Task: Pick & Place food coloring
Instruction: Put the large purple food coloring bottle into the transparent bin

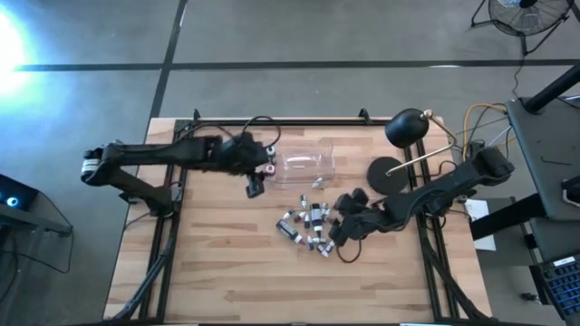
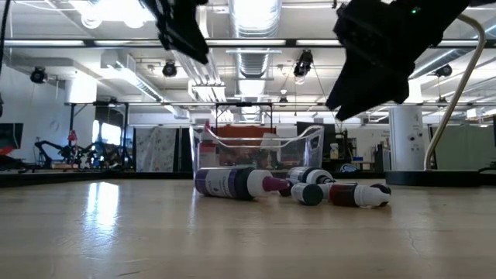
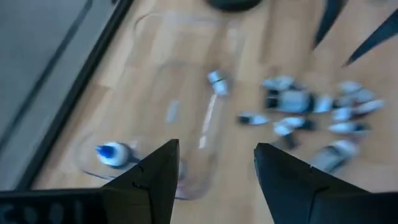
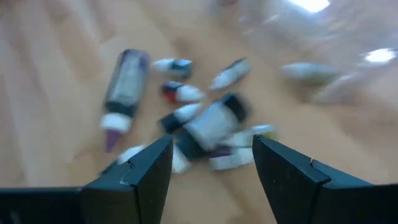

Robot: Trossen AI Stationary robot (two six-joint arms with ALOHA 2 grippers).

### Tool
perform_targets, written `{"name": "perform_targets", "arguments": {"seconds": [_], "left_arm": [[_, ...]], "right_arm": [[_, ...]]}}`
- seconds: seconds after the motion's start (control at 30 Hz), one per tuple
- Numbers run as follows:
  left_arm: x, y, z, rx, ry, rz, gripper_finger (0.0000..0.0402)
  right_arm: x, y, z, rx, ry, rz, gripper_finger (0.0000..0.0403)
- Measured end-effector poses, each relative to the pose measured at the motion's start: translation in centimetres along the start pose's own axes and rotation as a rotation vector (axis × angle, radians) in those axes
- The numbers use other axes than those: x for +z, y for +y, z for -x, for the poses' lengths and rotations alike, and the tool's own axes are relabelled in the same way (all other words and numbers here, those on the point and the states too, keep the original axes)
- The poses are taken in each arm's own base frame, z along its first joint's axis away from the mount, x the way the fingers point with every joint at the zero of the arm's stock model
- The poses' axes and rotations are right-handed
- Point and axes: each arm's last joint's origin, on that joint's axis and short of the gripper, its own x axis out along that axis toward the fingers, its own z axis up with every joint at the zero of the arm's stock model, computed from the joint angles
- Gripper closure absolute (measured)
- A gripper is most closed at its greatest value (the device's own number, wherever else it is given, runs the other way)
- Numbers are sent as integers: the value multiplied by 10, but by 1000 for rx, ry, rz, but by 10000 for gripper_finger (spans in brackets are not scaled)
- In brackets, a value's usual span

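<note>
Several tiny food coloring bottles (image 1: 308, 226) lie on their sides in a loose pile on the wooden table, also in the low view (image 2: 232, 184) and the right wrist view (image 4: 205, 124). One blue-capped bottle (image 3: 112, 152) lies inside the clear plastic box (image 1: 304, 163). Another bottle (image 3: 217, 81) lies by the box's wall. My left gripper (image 3: 214, 152) hangs open above the box's near left corner (image 1: 255, 187), holding nothing. My right gripper (image 4: 211, 146) is open, slanting down over the right side of the pile (image 1: 337, 237), clear of the bottles.
A black desk lamp (image 1: 408, 127) with a round base (image 1: 390, 172) stands at the back right, close behind my right arm. Cables lie near the table's right edge (image 1: 471, 118). Bare wood spreads along the near half of the table (image 1: 236, 281).
</note>
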Motion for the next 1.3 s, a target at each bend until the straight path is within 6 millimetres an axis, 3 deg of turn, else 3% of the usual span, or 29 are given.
{"name": "perform_targets", "arguments": {"seconds": [0.2,0.5,0.7,0.87,1.3], "left_arm": [[-21,-37,28,-88,56,122,218],[-79,-82,35,24,59,-19,218],[-116,-87,34,75,28,44,218],[-135,-83,32,88,-32,130,218],[-151,-73,31,42,-89,147,218]], "right_arm": [[-6,34,-28,100,-6,-16,188],[-10,84,-71,68,94,-6,188],[-12,99,-92,-28,159,-33,188],[-10,109,-103,-40,172,2,188],[0,106,-112,-109,200,-49,188]]}}
